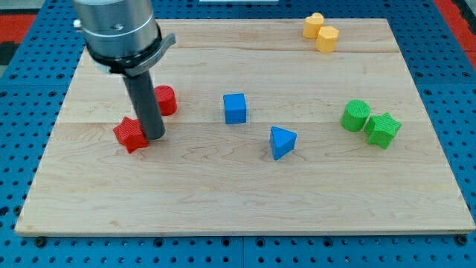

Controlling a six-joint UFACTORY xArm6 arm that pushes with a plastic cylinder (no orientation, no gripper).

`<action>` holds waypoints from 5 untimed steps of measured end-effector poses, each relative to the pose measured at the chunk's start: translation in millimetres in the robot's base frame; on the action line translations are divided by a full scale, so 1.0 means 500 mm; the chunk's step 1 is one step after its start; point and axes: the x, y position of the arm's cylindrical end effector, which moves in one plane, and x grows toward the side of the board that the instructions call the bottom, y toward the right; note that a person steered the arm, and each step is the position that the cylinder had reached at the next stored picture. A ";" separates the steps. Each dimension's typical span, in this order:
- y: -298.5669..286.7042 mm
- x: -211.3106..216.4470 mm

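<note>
Tip (pixel 154 137) down on the wooden desk (pixel 245 201), pressed against the right side of the red star block (pixel 130 135), with the red cylinder (pixel 165 100) just behind the rod at 12 o'clock. No jaws on this rig, only the bare rod. Farther off, paired by colour: blue cube (pixel 234 108) and blue triangular block (pixel 282 141) at 3 o'clock, green cylinder (pixel 355 115) touching green star block (pixel 382 129) beyond, two yellow blocks (pixel 320 32) at 1 o'clock.

view: single | high front, angled down | near; whole board (pixel 245 201)
</note>
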 end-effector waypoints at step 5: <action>0.004 -0.071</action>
